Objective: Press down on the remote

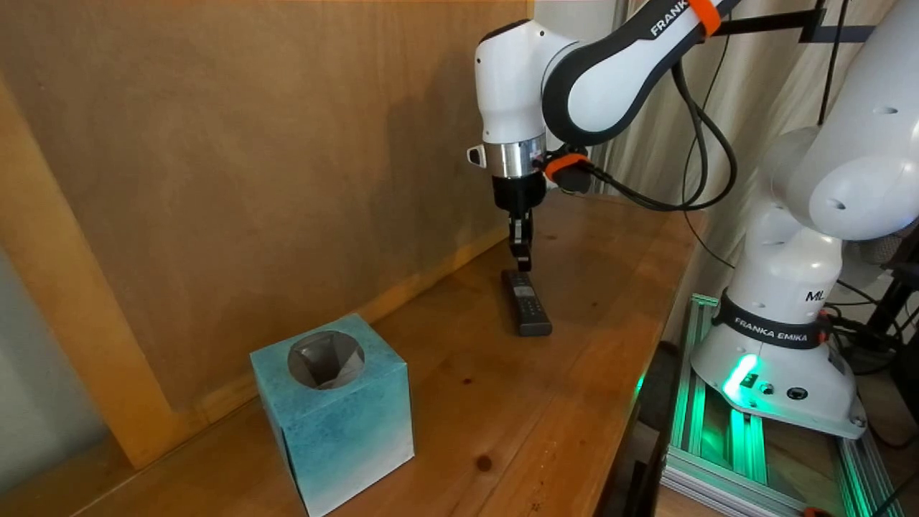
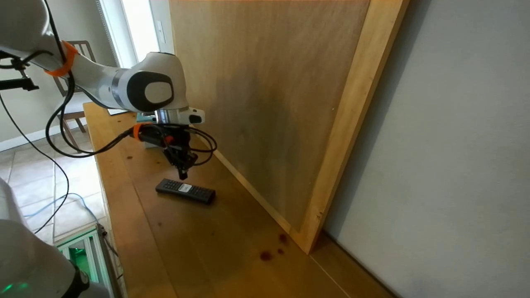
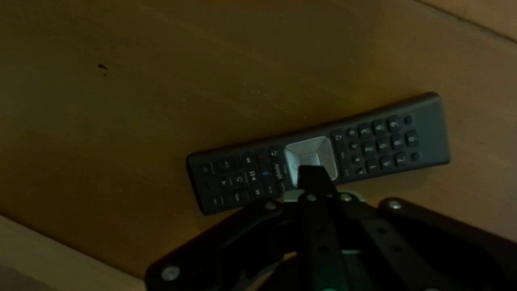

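Observation:
The remote is a slim black bar with a silver pad in its middle. It lies flat on the wooden table in both exterior views [image 1: 530,307] [image 2: 201,193], and its keys show in the wrist view [image 3: 250,173]. My gripper [image 1: 524,265] points straight down with its fingers together and nothing between them. In an exterior view the gripper [image 2: 182,176] hangs a little above the remote with a gap. In the wrist view the fingertips [image 3: 315,176] overlap the lower part of the silver pad and hide some of it.
A teal box with a round hole [image 1: 352,424] stands on the table toward the camera in an exterior view. A wooden panel [image 1: 287,143] rises along the table's back edge. The robot base [image 1: 782,373] stands beyond the table's opposite edge.

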Robot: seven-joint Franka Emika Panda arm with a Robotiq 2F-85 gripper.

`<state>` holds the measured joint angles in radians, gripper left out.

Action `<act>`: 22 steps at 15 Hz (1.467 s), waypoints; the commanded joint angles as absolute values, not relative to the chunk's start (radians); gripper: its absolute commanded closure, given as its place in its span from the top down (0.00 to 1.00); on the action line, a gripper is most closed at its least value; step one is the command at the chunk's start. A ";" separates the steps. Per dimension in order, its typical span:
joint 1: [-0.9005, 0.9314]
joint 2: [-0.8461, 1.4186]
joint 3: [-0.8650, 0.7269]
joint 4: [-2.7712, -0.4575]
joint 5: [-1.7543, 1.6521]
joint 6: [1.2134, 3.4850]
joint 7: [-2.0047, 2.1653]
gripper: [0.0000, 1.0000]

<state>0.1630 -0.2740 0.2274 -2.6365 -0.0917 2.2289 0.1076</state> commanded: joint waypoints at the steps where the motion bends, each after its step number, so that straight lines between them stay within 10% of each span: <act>1: 0.161 -0.223 0.217 -2.602 -0.122 2.212 0.083 0.00; 22: 0.162 -0.119 0.208 -2.551 -0.148 2.163 0.093 0.00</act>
